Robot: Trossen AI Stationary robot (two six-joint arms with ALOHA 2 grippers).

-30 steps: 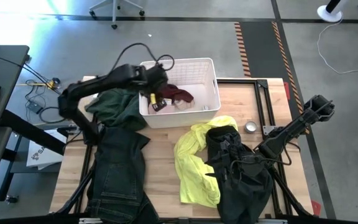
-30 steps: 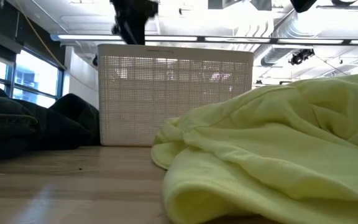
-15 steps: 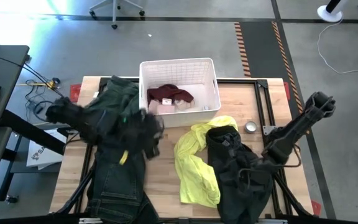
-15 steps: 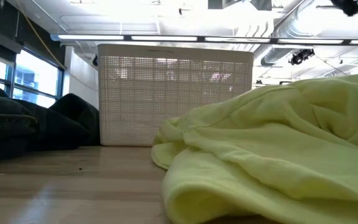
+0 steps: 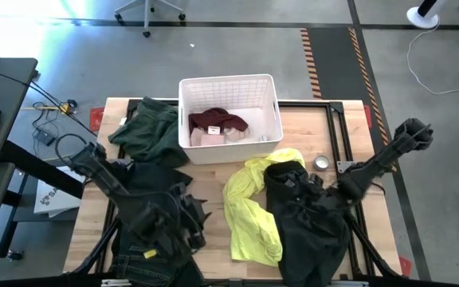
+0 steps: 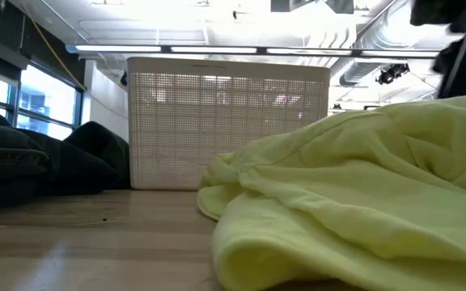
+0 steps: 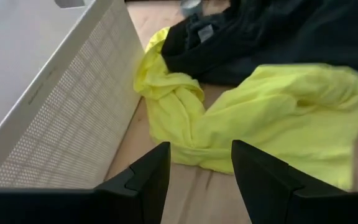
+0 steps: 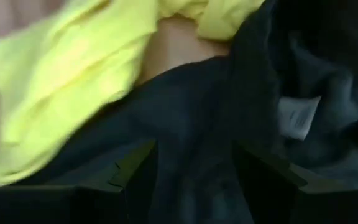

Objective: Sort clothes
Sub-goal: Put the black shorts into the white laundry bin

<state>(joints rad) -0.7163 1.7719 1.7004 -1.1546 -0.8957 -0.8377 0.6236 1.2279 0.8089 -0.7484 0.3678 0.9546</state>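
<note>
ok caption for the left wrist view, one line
Open left gripper above bare wood, facing crumpled bright yellow shirt beside white lattice basket.

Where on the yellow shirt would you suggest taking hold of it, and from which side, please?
Probably at the bunched, twisted fold of the yellow shirt nearest the white basket, coming straight down. That end lies bare on the table and stands up in ridges, while the shirt's right edge is tucked under the black garment.
</note>
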